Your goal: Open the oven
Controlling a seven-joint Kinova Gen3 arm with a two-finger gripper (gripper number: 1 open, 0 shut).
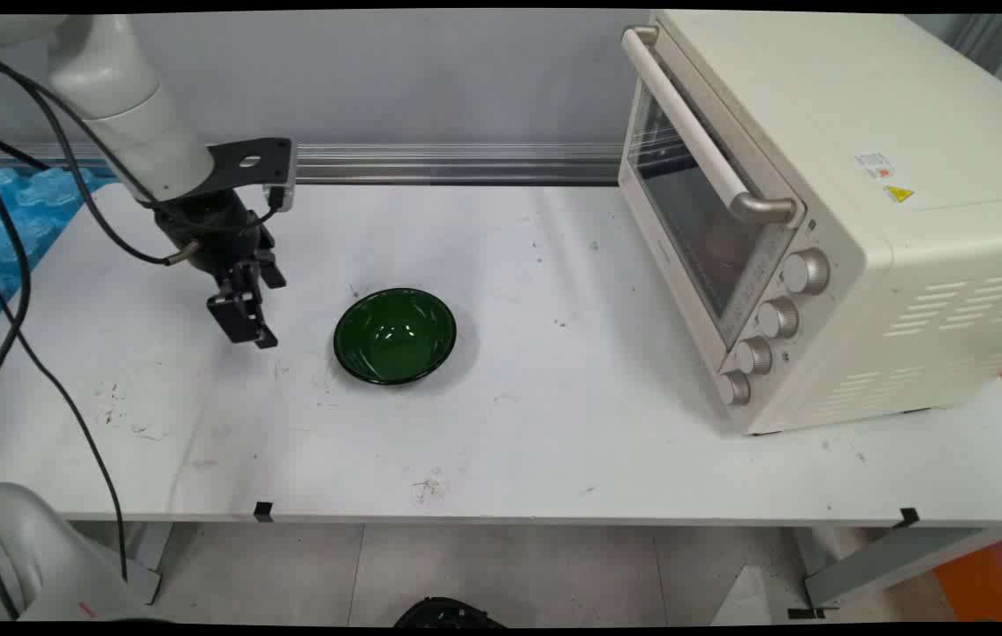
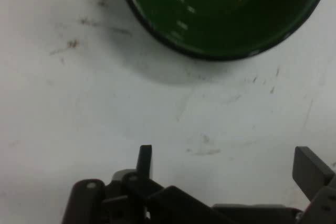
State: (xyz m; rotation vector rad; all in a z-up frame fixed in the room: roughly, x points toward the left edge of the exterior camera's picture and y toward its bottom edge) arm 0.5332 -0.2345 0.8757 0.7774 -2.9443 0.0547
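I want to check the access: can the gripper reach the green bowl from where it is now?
Probably yes. The open gripper hangs empty just left of the green bowl, with only bare table between them.

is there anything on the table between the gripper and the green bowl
Nothing visible. The gripper, fingers open and empty, hovers just left of the green bowl, and only bare, scuffed white table lies between them.

Overhead and hand cameras share bowl (image 1: 394,336)
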